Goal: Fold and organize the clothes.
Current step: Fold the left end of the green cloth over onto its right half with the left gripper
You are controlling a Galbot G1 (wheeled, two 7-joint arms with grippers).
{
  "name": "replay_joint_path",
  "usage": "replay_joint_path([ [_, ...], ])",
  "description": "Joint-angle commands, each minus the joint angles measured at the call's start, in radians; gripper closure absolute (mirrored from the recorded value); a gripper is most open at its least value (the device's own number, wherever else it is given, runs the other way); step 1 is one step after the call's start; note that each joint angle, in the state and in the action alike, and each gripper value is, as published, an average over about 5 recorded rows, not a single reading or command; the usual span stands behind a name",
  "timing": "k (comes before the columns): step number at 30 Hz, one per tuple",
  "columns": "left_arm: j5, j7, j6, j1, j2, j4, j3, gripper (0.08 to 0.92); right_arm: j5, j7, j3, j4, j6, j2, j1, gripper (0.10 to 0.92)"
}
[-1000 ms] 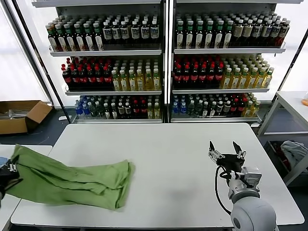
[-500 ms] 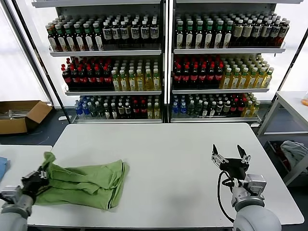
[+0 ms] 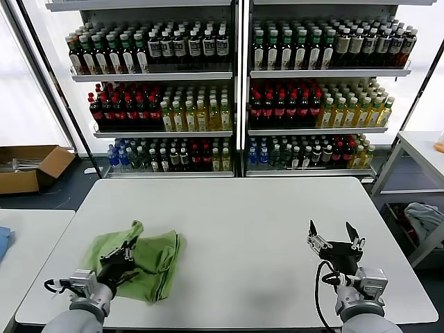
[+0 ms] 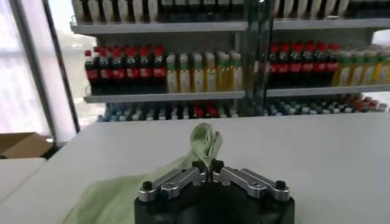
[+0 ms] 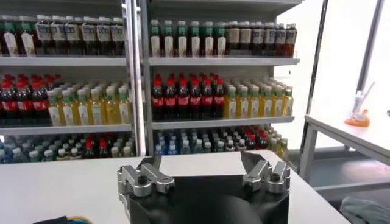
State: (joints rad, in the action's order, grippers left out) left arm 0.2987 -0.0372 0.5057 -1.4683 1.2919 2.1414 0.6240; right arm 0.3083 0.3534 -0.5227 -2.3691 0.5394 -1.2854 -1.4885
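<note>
White table (image 3: 243, 229) carries a bunched light green T-shirt (image 3: 149, 253) at its near left corner. Left gripper (image 3: 123, 258), jaws clamped on a raised fold of the T-shirt. Right gripper (image 3: 336, 238), jaws spread apart, empty, above the near right side.

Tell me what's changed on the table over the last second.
The left pincer, shut on the green T-shirt, has carried its gathered end from the table's left edge inward to the right, bunching the shirt into a shorter heap. The right pincer stays open over the white table, having drifted slightly nearer the front edge. Nothing was let go.
</note>
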Motion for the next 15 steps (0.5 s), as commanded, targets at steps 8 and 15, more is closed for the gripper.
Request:
replay_joint_path([
  [8, -0.091, -0.016, 0.012, 0.008, 0.049, 0.015, -0.174, 0.896, -0.008, 0.0, -0.003, -0.006, -0.004, -0.005, -0.036, 0.203],
  [15, -0.105, -0.031, -0.02, 0.049, 0.045, -0.107, -0.144, 0.896, -0.005, 0.0, -0.009, -0.006, -0.005, -0.002, -0.045, 0.203],
])
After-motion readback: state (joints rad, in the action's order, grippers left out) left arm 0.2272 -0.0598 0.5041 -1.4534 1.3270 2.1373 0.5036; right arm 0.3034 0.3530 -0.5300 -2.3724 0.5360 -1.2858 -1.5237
